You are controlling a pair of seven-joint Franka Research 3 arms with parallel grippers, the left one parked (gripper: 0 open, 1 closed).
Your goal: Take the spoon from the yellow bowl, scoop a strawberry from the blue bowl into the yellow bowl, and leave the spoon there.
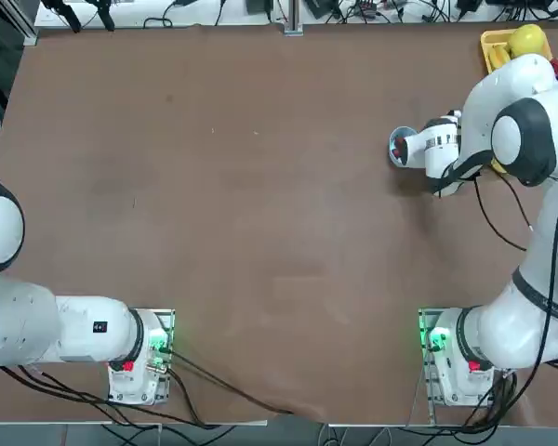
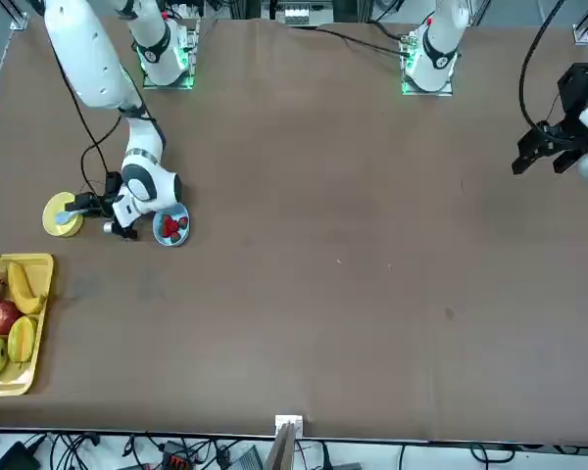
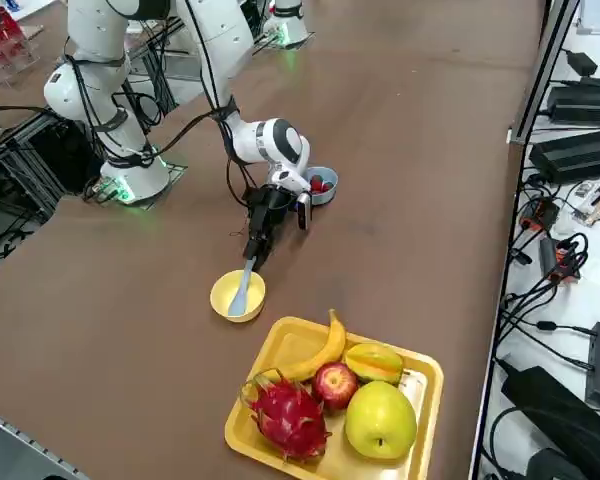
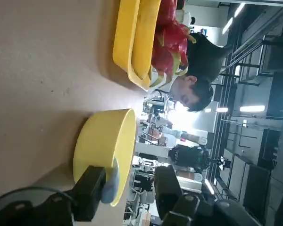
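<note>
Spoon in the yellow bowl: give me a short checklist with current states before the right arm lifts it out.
1. Spoon lying in the yellow bowl, handle over the rim toward the arm: ok.
2. Right gripper at the spoon handle, beside the bowl: ok.
3. Fingers on either side of the handle: ok; firm grip: cannot tell.
4. Blue bowl holds strawberries: ok.
5. Fruit tray apart from the yellow bowl: ok.

Brown table [image 1: 260, 186], cable-strewn floor [image 3: 570, 240], bright ceiling lights [image 4: 252, 108]
</note>
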